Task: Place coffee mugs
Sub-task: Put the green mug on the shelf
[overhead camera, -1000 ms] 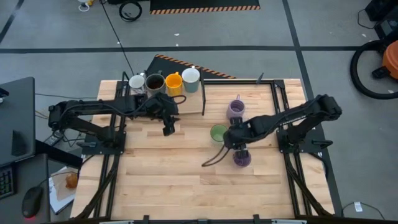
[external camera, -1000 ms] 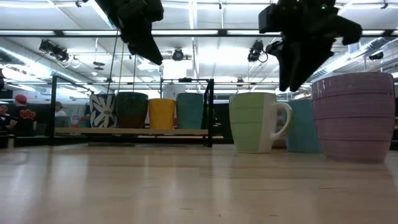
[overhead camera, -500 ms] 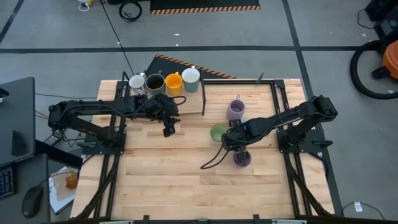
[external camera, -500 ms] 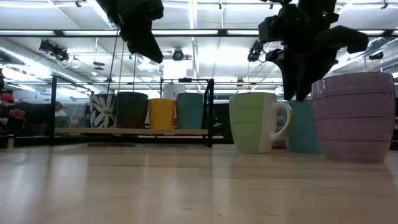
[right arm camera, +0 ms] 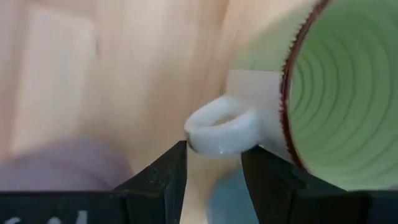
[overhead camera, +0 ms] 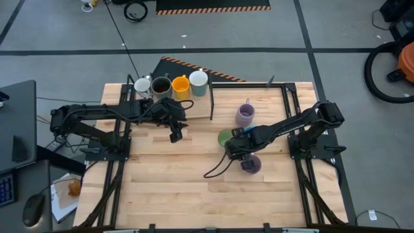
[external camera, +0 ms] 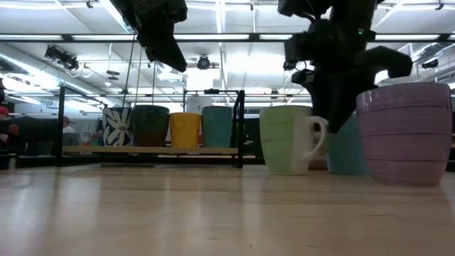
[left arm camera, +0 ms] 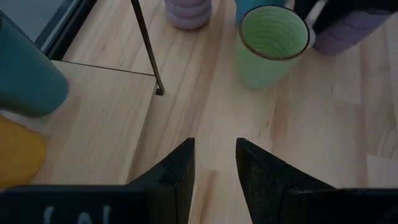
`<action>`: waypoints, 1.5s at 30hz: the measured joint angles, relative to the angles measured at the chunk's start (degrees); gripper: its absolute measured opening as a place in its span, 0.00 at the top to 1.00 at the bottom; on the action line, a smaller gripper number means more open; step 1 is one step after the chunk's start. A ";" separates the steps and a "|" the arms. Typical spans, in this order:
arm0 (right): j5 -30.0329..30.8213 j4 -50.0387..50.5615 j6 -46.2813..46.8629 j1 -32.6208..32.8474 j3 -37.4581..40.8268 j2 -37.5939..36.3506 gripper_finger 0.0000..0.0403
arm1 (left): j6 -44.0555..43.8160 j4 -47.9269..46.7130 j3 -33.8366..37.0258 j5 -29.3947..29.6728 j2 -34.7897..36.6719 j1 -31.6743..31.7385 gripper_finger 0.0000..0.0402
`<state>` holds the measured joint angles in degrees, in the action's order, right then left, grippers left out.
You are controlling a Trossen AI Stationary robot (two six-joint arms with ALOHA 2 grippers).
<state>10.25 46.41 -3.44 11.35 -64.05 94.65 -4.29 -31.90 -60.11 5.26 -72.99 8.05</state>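
Note:
The light green mug (overhead camera: 224, 137) stands upright on the table, and its white handle (right arm camera: 221, 127) points at my right gripper (right arm camera: 214, 168). That gripper is open and low, right at the handle (external camera: 320, 135). One lavender mug (overhead camera: 251, 164) stands near it, toward the table's near edge. A second lavender mug (overhead camera: 245, 115) stands toward the far edge. A blue mug (external camera: 346, 146) shows behind the right arm. My left gripper (overhead camera: 174, 134) hovers open above the table, beside the shelf (overhead camera: 194, 107). My right gripper is open, with its fingers level on either side of the green mug's handle (right arm camera: 211, 134). One fingertip (right arm camera: 177, 155) lies right beside the loop, but I cannot tell whether it touches. The mug stands upright on its base.
Several mugs stand in a row on the raised shelf at the far left: white (overhead camera: 142, 85), dark brown (overhead camera: 160, 85), orange (overhead camera: 180, 87) and a teal-sided one (overhead camera: 198, 80). A black rod frame (left arm camera: 146, 46) edges the shelf. A black cable (overhead camera: 217, 167) loops from the right arm, above the table.
My right gripper has moved toward the table's left edge and down, closing in on the green mug's handle.

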 joint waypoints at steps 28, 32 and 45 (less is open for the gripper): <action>-0.82 4.48 4.55 0.99 -2.65 -5.95 0.61 | 1.90 5.44 -0.05 1.21 -6.46 -6.01 0.69; 0.20 0.81 5.45 1.01 0.92 -10.59 0.61 | 1.87 6.53 -0.01 3.62 -7.68 -8.04 0.69; 2.50 -8.93 6.77 1.01 9.50 -24.20 0.61 | -0.10 7.99 -5.03 3.72 -13.43 -9.09 0.71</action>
<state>12.75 37.47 3.33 12.36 -54.55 70.45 -4.39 -23.91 -65.14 8.98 -86.41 -1.04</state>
